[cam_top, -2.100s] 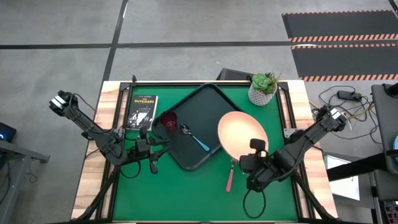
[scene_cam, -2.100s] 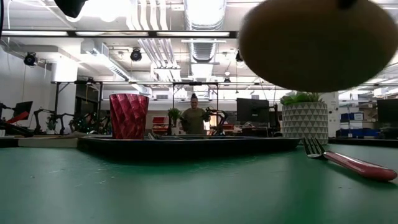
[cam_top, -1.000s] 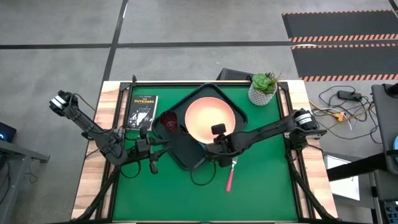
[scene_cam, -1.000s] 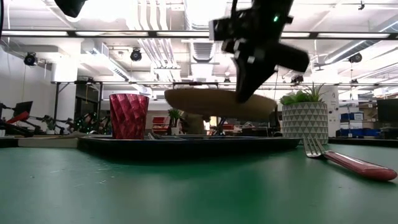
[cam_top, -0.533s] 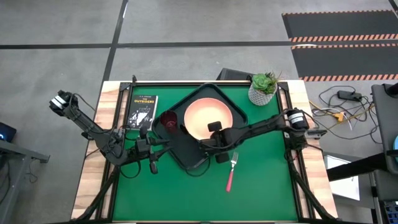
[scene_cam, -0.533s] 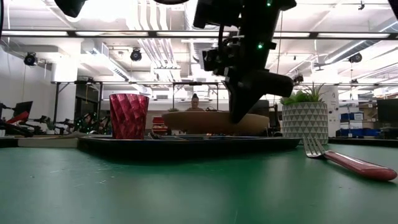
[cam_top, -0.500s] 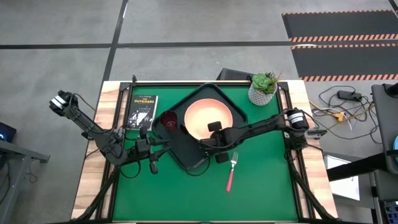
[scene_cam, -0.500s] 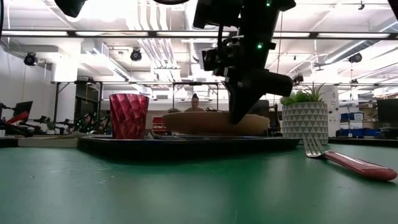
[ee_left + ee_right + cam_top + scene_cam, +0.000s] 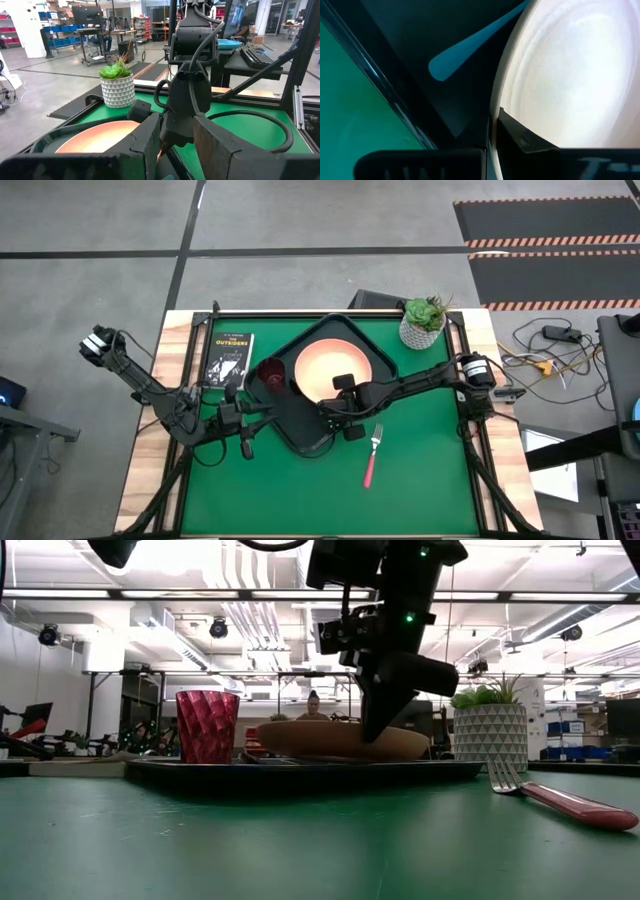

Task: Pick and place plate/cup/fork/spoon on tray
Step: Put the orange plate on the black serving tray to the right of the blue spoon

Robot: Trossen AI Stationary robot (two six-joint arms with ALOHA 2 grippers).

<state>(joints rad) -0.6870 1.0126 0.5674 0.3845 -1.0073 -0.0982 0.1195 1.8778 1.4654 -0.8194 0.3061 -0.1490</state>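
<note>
The plate (image 9: 338,370) sits in the tray (image 9: 300,438) at the middle of the frame, and the right tool (image 9: 334,412) is closed on its lower rim. The cup (image 9: 271,373) and the spoon (image 9: 465,51) are in the tray too. The fork (image 9: 371,457) lies on the green surface (image 9: 420,480), lower right of the tray. The left tool (image 9: 246,446) waits half open at lower left.

Overhead, table-level, two wrist views

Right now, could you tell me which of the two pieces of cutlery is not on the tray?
The fork, with the pink handle: it lies on the green table, beside the tray. The blue-handled spoon is on the tray, partly under the plate.
</note>
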